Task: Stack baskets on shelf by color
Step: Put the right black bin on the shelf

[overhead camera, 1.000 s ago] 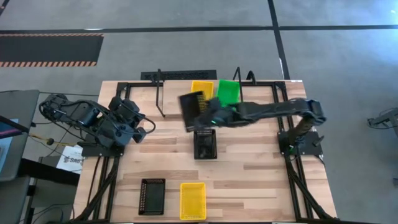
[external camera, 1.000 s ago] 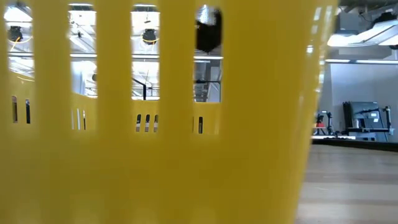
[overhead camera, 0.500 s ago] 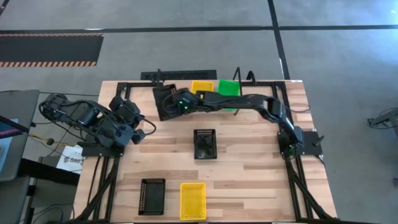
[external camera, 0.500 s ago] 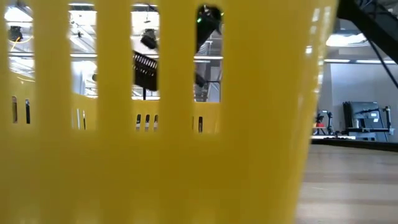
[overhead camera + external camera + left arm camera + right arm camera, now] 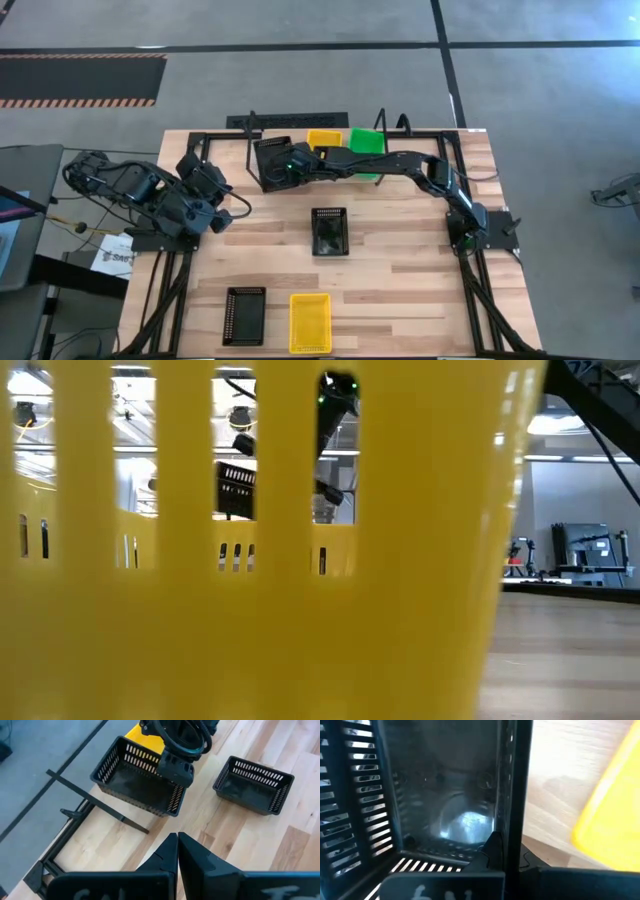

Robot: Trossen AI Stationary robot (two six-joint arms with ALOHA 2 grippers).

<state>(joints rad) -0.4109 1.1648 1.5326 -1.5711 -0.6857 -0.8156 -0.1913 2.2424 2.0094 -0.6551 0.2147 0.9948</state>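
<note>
right hand (image 5: 290,163) was clamped on a black basket (image 5: 272,160) rim, holding it over the shelf's (image 5: 254,150) left bay, beside the yellow basket (image 5: 324,141). left hand (image 5: 177,851) was closed, empty, nearer but parked.

A pale wood plank table top (image 5: 400,290) on a black metal frame fills the middle of the high view. Around it lies a grey concrete floor (image 5: 300,80) crossed by dark lines, with a strip of orange-and-black hazard striping (image 5: 80,101) at the upper left. A sheet of white printed paper (image 5: 112,258) lies at the left edge, beside a grey side surface (image 5: 25,210). In the low view, ceiling lamps (image 5: 240,417) show at the upper left and dark monitors on stands (image 5: 585,550) at the right.
</note>
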